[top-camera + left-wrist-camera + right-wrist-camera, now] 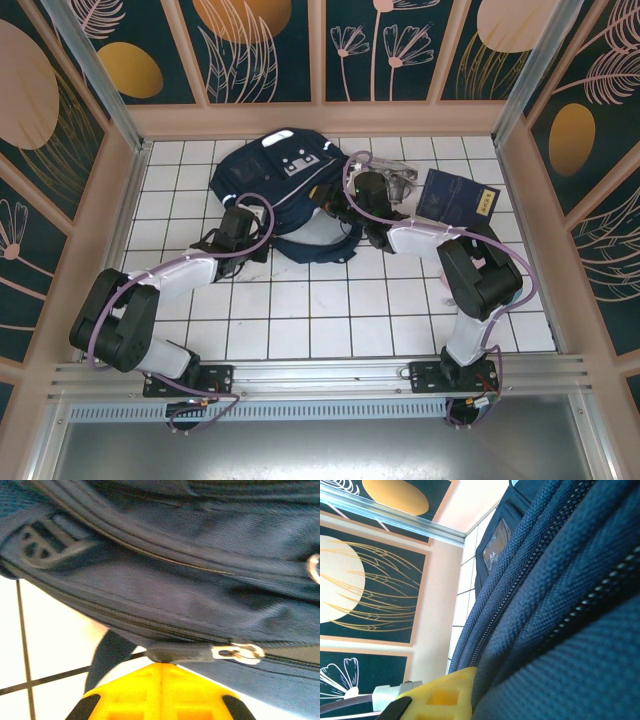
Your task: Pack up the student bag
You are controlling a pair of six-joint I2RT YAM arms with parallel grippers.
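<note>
Student bag [272, 172] | L end effector [161, 667] prob gripping edge | near tiles [300, 312] free

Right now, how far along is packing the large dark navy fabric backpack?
Done: nothing visibly packed; the small dark blue booklet lies on the white tiled table beside the backpack. In hand: the right gripper is against the backpack, the left gripper at a partly open zipper's metal pull. Left: open it, load the booklet.
</note>
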